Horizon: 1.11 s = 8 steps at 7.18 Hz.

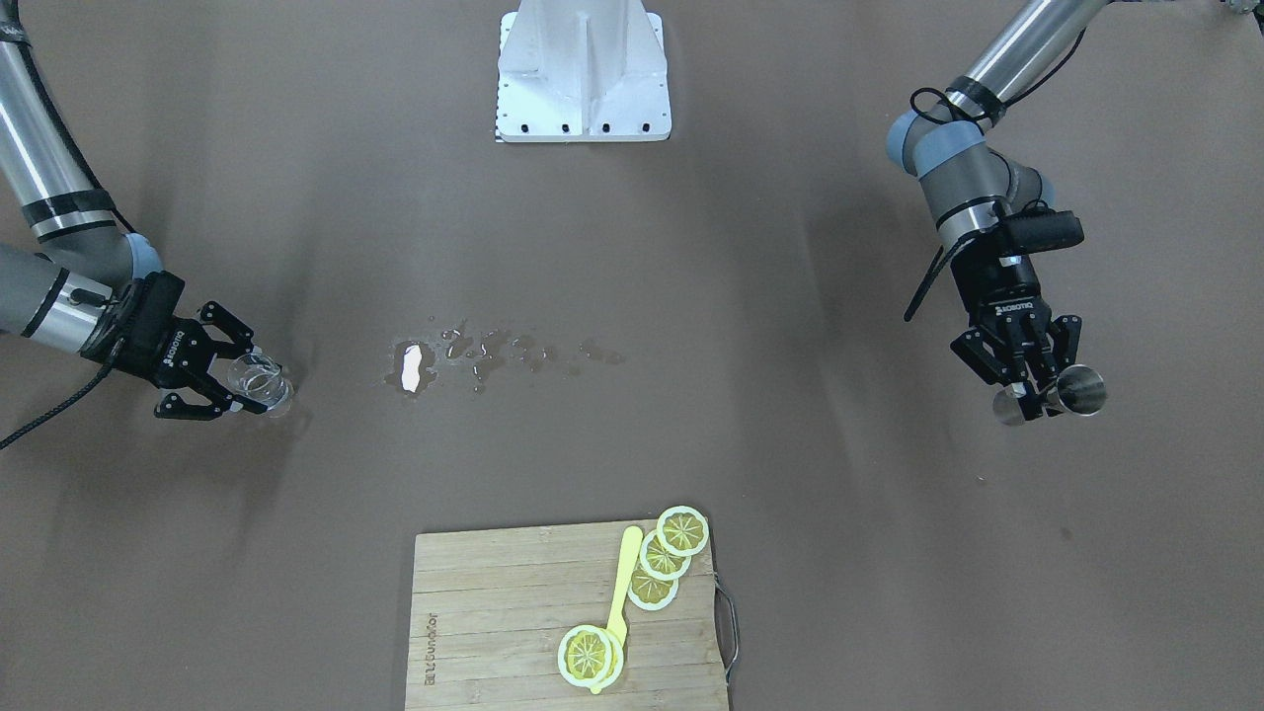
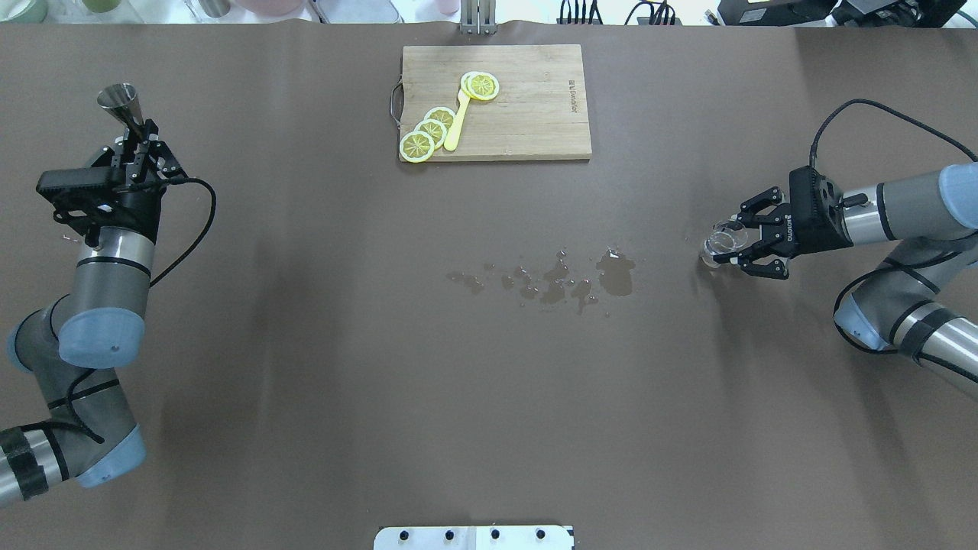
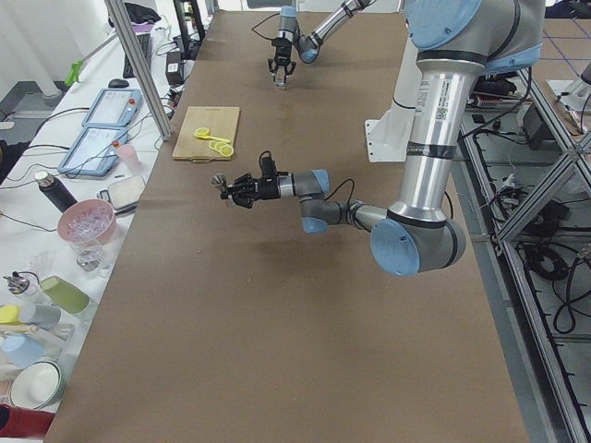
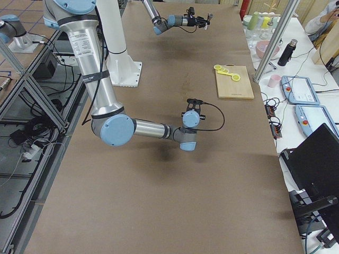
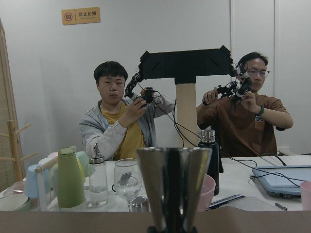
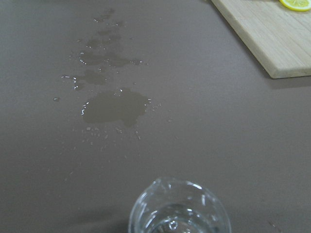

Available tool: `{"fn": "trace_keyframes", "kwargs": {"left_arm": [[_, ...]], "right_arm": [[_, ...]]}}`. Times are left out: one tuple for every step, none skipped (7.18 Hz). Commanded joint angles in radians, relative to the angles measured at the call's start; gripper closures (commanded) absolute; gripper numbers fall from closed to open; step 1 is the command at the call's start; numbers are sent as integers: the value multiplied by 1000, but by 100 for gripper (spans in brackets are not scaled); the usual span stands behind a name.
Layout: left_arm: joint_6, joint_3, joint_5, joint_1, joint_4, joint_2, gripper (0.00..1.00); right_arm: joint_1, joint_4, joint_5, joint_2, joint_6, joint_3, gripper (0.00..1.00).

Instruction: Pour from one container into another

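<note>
Table (image 2: 306, 367): wide brown sheet, one arm out at each end, so the two vessels are well apart; I read this as pre-pour, nothing lined up yet.

Board (image 2: 535, 114): at the operators' edge, mid-table, out of the line between the grippers; not part of this job, as I judge it.

Spill (image 2: 615, 275): lies between the grippers, nearer the right one; a puddle plus a trail of drops toward centre; I'd expect wet paper there and meet off it.

Left gripper (image 2: 137, 141): lies level, fingers pinched on the jigger (image 2: 121, 101) at its waist; that grip holds it upright in the air with the top cone open to receive; the left wrist view shows it plumb.

Right gripper (image 2: 735, 246): tilts down toward the table, fingers clamped on the sides of the cup (image 2: 720, 243); mouth left free so it can tip; the right wrist view shows a little clear liquid in the bottom; I cannot tell whether the cup touches the table or hangs just above it.

Slices (image 2: 430, 131) and a yellow utensil (image 2: 457, 122): lying on the board; props, I'd say.
</note>
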Motion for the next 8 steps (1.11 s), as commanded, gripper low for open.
{"fn": "trace_keyframes", "kwargs": {"left_arm": [[-130, -54, 72, 22, 132, 25, 100], [-223, -199, 75, 36, 327, 95, 100], [-335, -261, 92, 53, 484, 109, 100], [-368, -277, 112, 68, 536, 108, 100], [-370, -294, 116, 74, 556, 106, 100], [-453, -297, 154, 102, 629, 100, 100], [-655, -320, 194, 114, 833, 99, 100], [-787, -330, 214, 119, 967, 100, 100]], "right_arm": [[2, 0, 0, 2, -1, -5, 100], [5, 3, 0, 2, -1, -8, 100], [6, 7, 0, 3, -1, -15, 100], [9, 7, -2, 8, -1, -14, 88], [11, 9, -5, 9, 1, -14, 80], [11, 19, -8, 9, 1, -15, 71], [11, 21, -10, 9, 4, -15, 64], [11, 23, -10, 11, 5, -15, 58]]}}
